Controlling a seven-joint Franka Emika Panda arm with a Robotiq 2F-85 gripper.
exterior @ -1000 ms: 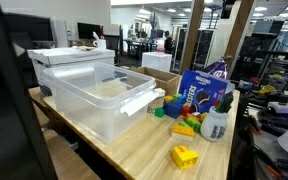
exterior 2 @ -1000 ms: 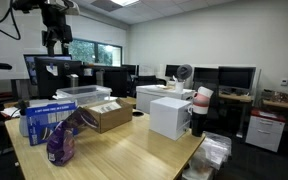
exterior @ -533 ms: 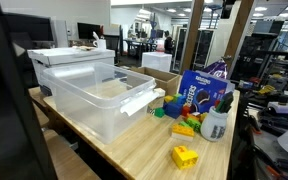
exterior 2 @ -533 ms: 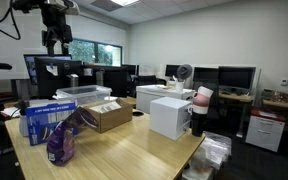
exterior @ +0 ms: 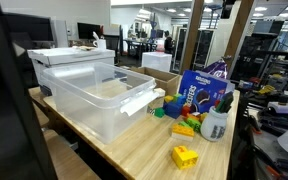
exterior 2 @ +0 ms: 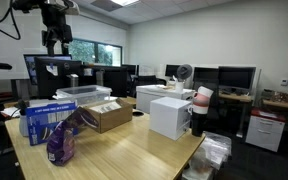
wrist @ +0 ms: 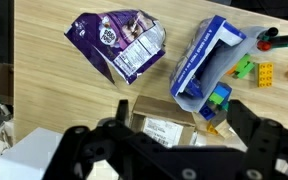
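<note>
Seen between the two fingers (wrist: pixel 246 118), below them, is one cardboard box (wrist: pixel 169 125). Beyond the fingertips the counter (wrist: pixel 54 60) carries one purple snack bag (wrist: pixel 119 45) and one blue carton (wrist: pixel 206 62). Past the carton, off to one side of the fingers, lies a cluster of toy bricks (wrist: pixel 246 68): at least three, too bunched for an exact count. An exterior view shows one clear plastic bin (exterior: pixel 94 100), one cup of markers (exterior: pixel 216 122) and one yellow brick (exterior: pixel 185 156) lying alone.
</note>
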